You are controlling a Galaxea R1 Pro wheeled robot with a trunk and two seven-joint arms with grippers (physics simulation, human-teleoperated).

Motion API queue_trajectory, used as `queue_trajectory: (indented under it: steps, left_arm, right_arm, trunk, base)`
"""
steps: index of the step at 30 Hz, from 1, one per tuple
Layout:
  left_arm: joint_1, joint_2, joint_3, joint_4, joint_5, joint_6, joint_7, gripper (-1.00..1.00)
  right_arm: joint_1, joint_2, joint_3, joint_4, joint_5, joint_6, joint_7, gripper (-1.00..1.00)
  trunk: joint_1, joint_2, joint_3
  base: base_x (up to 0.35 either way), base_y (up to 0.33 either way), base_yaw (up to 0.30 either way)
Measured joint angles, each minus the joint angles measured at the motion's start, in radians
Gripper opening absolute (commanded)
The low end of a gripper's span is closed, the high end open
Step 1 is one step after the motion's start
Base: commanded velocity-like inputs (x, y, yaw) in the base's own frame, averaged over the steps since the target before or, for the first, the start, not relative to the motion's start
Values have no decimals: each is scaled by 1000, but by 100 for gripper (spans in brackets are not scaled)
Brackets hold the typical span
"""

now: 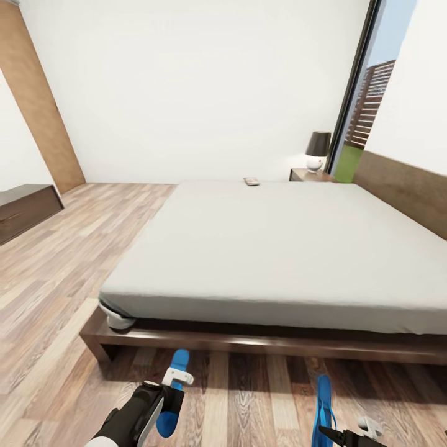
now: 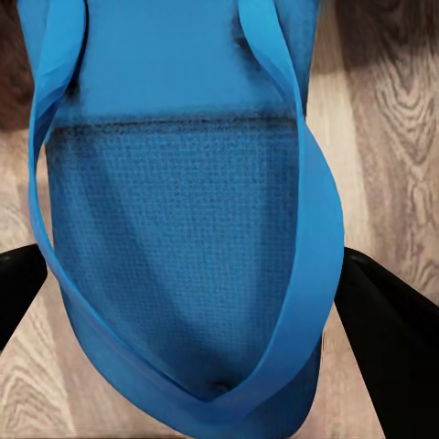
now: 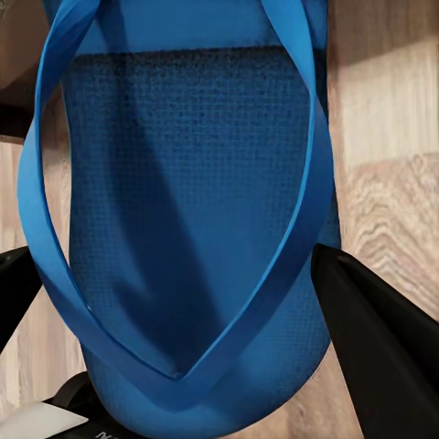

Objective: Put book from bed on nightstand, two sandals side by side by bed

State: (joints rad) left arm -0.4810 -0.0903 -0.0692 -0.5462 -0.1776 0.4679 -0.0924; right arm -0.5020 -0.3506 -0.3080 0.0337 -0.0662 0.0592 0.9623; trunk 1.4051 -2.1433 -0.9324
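Note:
Two bright blue sandals hang over the wood floor just in front of the bed's [image 1: 267, 248] near edge. My left gripper [image 1: 176, 377] is shut on the left sandal [image 1: 179, 361]; the left wrist view has this sandal [image 2: 183, 229] pinched between black fingers [image 2: 393, 338]. My right gripper [image 1: 347, 434] is shut on the right sandal [image 1: 323, 403], which is turned on edge. Its sole [image 3: 183, 201] sits between black fingers [image 3: 375, 329]. The book [image 1: 251, 181] lies on the far edge of the grey mattress. A nightstand [image 1: 308, 175] stands beyond it.
A lamp [image 1: 318, 149] sits on the nightstand beside a tall window [image 1: 366, 105]. The headboard [image 1: 403, 186] runs along the right. A dark low cabinet [image 1: 25, 208] and a wooden door [image 1: 37, 99] are at the left. The sheet's bunched corner hangs at the bed's near-left corner.

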Motion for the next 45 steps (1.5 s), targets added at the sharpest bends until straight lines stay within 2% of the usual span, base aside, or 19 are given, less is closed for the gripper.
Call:
queue_trajectory:
  steps: [5, 12, 45]
  left_arm:
    - [0, 0, 0, 0, 0, 0, 0, -100]
    - [0, 0, 0, 0, 0, 1, -1, -100]
    - [0, 0, 0, 1, 0, 1, -1, -100]
  right_arm:
    - [0, 0, 0, 0, 0, 0, -1, -100]
    - [0, 0, 1, 0, 0, 0, 0, -100]
    - [0, 0, 1, 0, 0, 0, 0, -100]
  trunk:
    - [0, 0, 0]
    - [27, -49, -22]
    - [153, -280, -125]
  base:
    - [0, 0, 283]
    - [0, 0, 155]
    - [0, 0, 1]
